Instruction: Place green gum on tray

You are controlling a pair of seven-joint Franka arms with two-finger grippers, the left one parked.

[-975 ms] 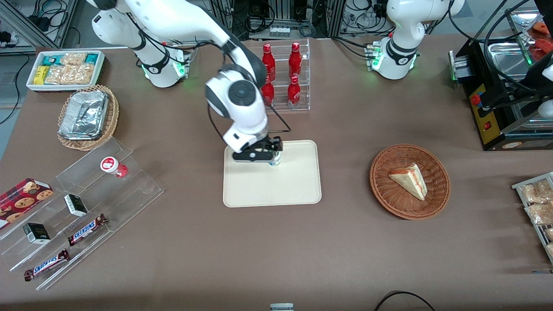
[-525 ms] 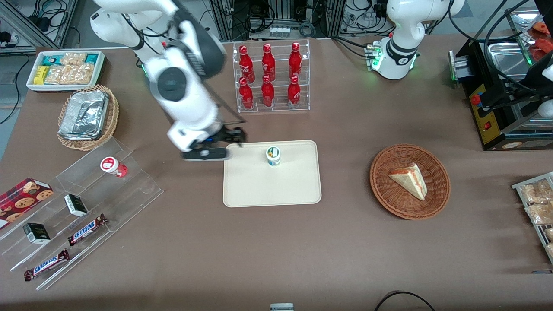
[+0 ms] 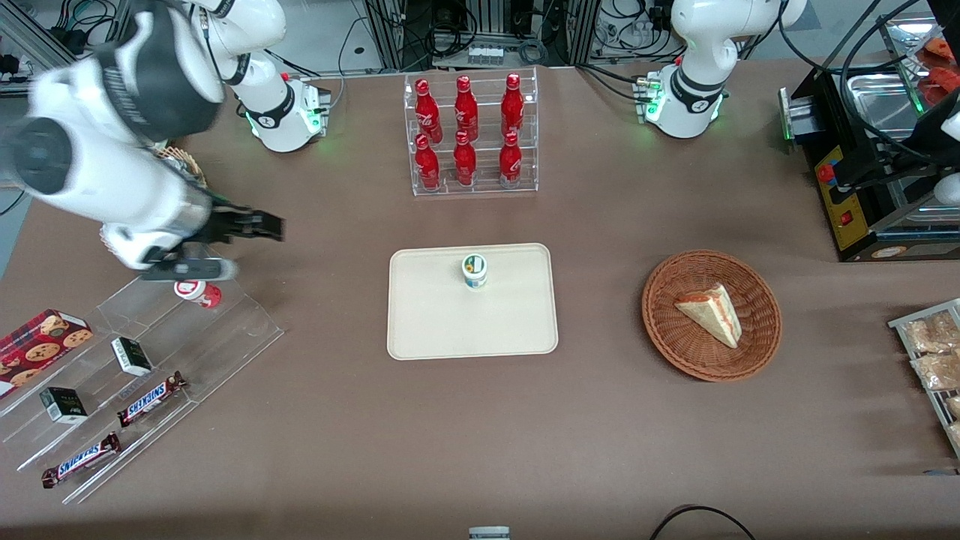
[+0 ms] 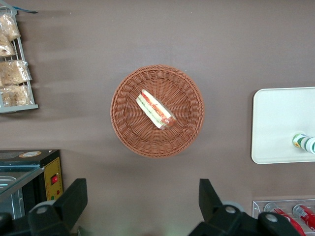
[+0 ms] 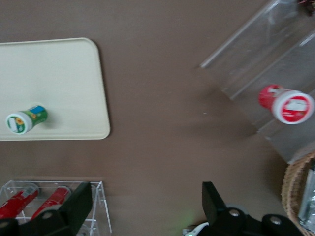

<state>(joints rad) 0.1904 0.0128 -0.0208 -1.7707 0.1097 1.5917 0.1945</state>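
One green gum (image 3: 474,271) on one tray (image 3: 450,322); gripper (image 3: 247,236) empty.

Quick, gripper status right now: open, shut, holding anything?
Gripper: open, holding nothing, up over the table beside the acrylic rack. The green gum stands upright on the tray, apart from it.

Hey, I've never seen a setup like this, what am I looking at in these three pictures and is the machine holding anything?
These are white robot arms bolted to a brown table. One camera faces them from the front; the other two sit on the arms' wrists, looking down. The working arm's gripper, fingers open, holds nothing and hangs above the clear stepped rack, near the red-lidded bottle. The small green-marked gum bottle stands upright on the cream rectangular tray. Toward the parked arm's end, a round wicker basket holds a sandwich wedge.
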